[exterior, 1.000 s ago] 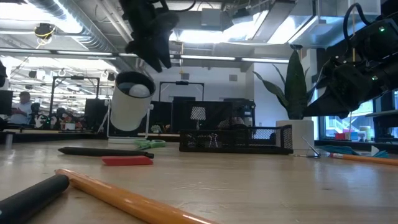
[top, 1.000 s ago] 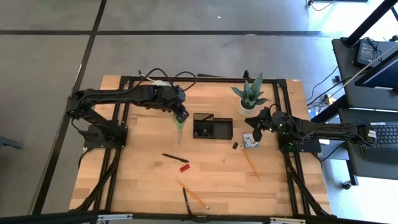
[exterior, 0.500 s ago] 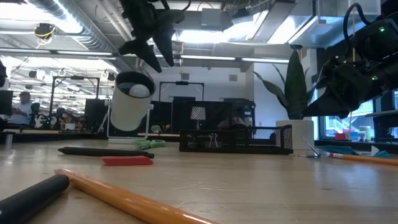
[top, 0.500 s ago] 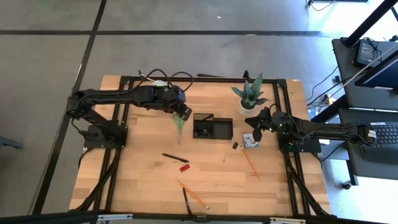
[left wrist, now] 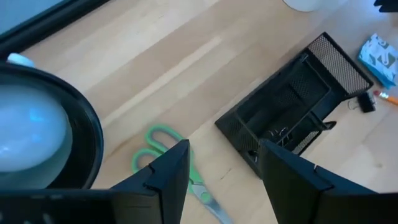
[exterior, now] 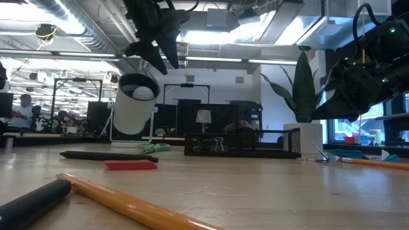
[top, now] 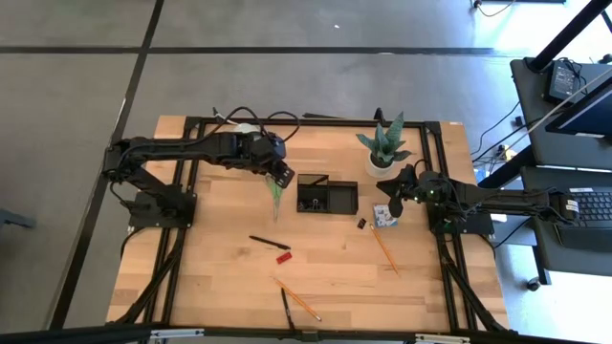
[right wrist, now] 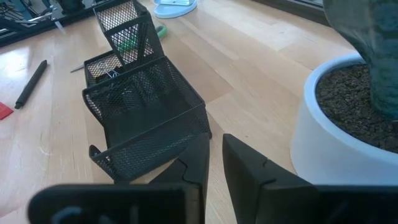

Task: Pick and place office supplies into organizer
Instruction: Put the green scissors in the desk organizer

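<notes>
The green-handled scissors (top: 275,198) lie flat on the table just left of the black mesh organizer (top: 327,194). They also show in the left wrist view (left wrist: 163,163). My left gripper (top: 280,175) hangs open and empty above the scissors' handles, well clear of the table (exterior: 156,52). My right gripper (top: 394,199) waits near the small blue pad (top: 384,216), right of the organizer. Its fingers (right wrist: 214,163) are all but shut and empty. A black clip (top: 361,224) lies by the pad. The organizer holds clips (left wrist: 275,132) in one compartment.
A potted plant (top: 382,148) stands behind the right gripper, and a white round lamp (exterior: 135,105) at the far left. Toward the near edge lie a black pen (top: 268,243), a red marker (top: 283,257), two orange pencils (top: 384,248) (top: 296,299) and another pen (top: 286,311).
My left gripper has stayed above the scissors and turned a little. In the low view its fingers now show more clearly apart than a second ago. Nothing on the table has moved.
</notes>
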`<control>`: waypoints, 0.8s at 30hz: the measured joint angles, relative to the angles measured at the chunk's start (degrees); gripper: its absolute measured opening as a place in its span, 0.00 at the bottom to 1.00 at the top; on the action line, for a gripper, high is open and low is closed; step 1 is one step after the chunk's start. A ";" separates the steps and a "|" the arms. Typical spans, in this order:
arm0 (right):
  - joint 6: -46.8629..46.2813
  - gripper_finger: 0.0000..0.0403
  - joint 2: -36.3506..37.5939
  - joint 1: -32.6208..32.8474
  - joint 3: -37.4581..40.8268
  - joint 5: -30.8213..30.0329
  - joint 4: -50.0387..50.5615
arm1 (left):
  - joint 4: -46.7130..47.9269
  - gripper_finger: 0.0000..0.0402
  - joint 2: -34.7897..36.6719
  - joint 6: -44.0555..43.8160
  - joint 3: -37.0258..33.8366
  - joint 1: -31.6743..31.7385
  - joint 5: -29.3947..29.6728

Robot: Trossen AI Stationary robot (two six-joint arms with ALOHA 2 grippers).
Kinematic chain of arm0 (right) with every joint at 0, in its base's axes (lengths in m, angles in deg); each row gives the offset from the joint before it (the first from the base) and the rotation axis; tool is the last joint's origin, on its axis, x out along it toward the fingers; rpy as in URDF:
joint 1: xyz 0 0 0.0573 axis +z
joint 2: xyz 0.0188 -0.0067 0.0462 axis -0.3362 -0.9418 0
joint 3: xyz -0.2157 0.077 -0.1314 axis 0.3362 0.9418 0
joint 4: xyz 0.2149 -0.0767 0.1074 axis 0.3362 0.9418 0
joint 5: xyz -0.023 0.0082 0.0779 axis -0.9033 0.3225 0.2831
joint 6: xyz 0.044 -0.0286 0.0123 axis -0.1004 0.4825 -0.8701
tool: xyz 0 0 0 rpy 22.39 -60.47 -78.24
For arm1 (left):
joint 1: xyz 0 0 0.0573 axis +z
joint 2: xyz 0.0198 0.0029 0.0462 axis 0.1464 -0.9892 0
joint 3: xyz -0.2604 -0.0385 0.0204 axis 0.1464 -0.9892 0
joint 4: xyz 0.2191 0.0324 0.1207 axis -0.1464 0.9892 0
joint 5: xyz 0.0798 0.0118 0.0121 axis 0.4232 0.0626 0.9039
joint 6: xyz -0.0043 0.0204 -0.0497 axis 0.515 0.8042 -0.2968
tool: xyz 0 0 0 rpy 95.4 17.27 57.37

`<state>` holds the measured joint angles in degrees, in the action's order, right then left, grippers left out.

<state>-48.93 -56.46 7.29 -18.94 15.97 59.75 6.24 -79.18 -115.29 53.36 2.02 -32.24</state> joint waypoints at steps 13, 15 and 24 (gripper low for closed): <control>-1.16 0.13 0.01 0.00 0.00 0.00 -0.07 | -3.81 0.45 0.00 -8.10 0.00 -1.06 7.12; -1.16 0.13 0.01 0.00 0.00 0.00 -0.04 | -2.70 0.45 0.00 -12.12 0.00 -1.73 9.04; -1.12 0.13 -0.01 0.00 0.00 1.12 0.02 | 4.19 0.45 -0.93 -29.47 0.02 -6.58 16.01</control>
<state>-50.05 -56.47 7.29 -18.94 17.09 59.77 10.42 -80.11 -144.76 53.38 -4.56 -16.23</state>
